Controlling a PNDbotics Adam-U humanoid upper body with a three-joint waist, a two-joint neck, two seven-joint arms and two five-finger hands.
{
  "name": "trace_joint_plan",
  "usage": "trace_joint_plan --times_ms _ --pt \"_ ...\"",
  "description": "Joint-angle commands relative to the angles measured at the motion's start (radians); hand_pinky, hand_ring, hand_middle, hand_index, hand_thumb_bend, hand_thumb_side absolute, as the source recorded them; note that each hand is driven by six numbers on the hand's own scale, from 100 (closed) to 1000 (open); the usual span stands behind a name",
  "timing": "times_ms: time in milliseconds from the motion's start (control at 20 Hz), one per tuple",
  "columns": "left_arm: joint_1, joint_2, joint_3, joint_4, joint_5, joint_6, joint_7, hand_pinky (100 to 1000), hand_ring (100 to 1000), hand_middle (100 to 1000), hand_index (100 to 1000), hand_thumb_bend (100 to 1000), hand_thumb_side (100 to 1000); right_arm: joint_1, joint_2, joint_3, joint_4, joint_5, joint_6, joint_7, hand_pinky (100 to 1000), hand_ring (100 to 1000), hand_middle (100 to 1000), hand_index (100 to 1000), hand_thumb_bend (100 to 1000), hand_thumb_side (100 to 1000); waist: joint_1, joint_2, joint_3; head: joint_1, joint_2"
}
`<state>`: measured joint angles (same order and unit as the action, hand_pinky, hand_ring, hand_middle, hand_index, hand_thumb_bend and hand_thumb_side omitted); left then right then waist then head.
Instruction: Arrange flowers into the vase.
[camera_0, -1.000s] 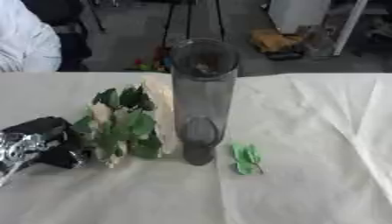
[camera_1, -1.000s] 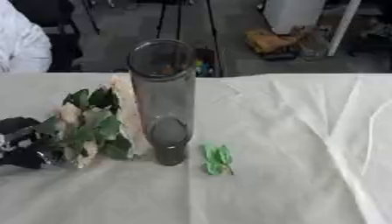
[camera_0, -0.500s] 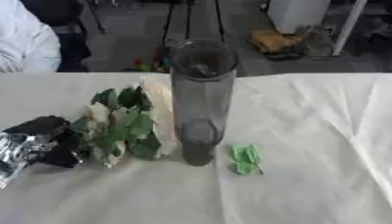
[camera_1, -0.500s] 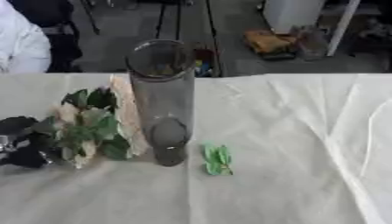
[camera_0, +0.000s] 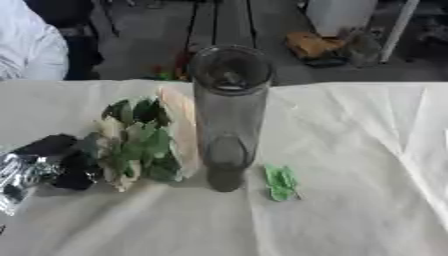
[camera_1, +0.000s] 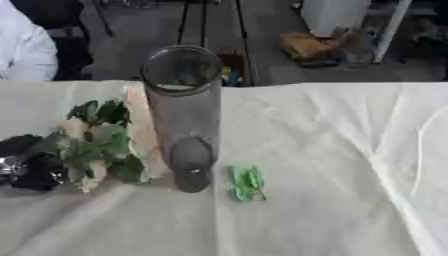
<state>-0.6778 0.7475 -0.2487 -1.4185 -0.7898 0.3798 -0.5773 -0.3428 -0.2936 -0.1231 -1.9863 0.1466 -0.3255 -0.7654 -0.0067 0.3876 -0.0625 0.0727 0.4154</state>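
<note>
Vase (camera_0: 229, 115) upright, flowers (camera_0: 144, 140) beside.

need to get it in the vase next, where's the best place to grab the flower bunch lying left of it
Probably low on the flower bunch, at its narrower end beside the left hand, coming in from the left. It lies flat with its leafy head toward the vase, and the vase blocks its right side. Whether the fingers already hold it is unclear.
</note>
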Motion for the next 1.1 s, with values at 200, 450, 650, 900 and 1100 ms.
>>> trace_joint_plan --times_ms 200,450,650,900,1100 --pt "-0.007 0.002 -0.015 0.017 0.014 0.001 0.018 100 100 172 286 100 402 -0.004 -0.009 -0.003 -0.014 -0.006 0.000 0.004 449 445 378 621 100 895 -0.001 -0.014 -0.003 0.005 -0.015" --pt "-0.012 0.000 -0.014 0.015 0.022 0.003 0.042 100 100 100 210 100 394 -0.002 -0.008 -0.002 -0.014 -0.006 0.001 0.006 449 445 377 621 100 896 -0.002 -0.014 -0.003 0.006 -0.016" --pt "-0.018 0.004 -0.013 0.006 0.014 0.002 0.062 100 100 100 153 100 468 0.000 -0.006 -0.001 -0.014 -0.008 0.004 0.009 451 444 375 622 100 897 -0.003 -0.015 -0.003 0.006 -0.015" --pt "-0.022 0.018 -0.007 -0.021 -0.049 -0.013 0.124 100 100 100 114 206 605 0.003 -0.006 0.000 -0.014 -0.013 0.007 0.012 451 444 374 622 100 897 -0.002 -0.019 -0.001 0.005 -0.012" --pt "-0.020 0.023 0.009 -0.032 -0.057 -0.010 0.150 100 100 100 100 221 589 0.006 -0.006 -0.001 -0.014 -0.016 0.008 0.014 451 444 373 622 100 898 -0.002 -0.021 0.000 0.003 -0.011"
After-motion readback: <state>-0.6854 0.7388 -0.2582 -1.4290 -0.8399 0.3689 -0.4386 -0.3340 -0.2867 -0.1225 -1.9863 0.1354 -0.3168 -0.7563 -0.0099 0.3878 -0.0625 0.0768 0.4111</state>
